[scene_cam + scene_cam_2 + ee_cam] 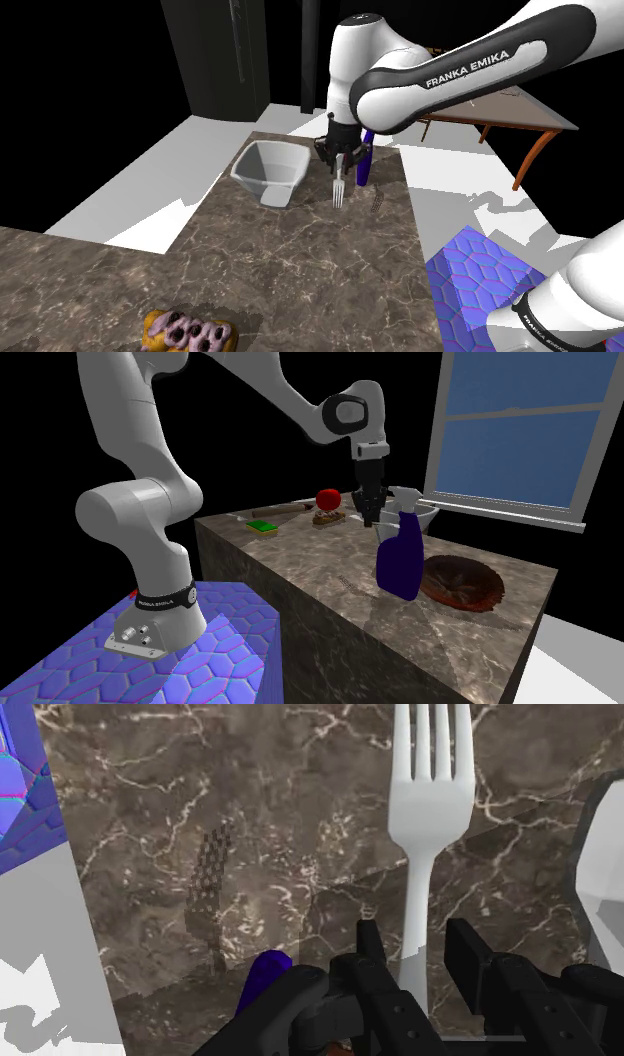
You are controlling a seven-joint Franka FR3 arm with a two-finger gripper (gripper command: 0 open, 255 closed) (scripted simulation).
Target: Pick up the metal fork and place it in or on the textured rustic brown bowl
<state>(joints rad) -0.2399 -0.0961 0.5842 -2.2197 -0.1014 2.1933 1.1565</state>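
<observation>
My black gripper is shut on the handle of a pale fork, which hangs roughly level just above the marble counter. In the wrist view the fork runs straight out from between the fingers, clasped at its handle by the gripper. The textured brown bowl sits on the counter near the second exterior view's right. It lies beyond a dark blue spray bottle, which stands just beside the gripper.
A light grey square tub stands beside the fork on the shoulder view's left. A small dark speckled patch lies by the counter edge. A red apple, green sponge and rolling pin sit farther off. A frosted pastry lies near the front.
</observation>
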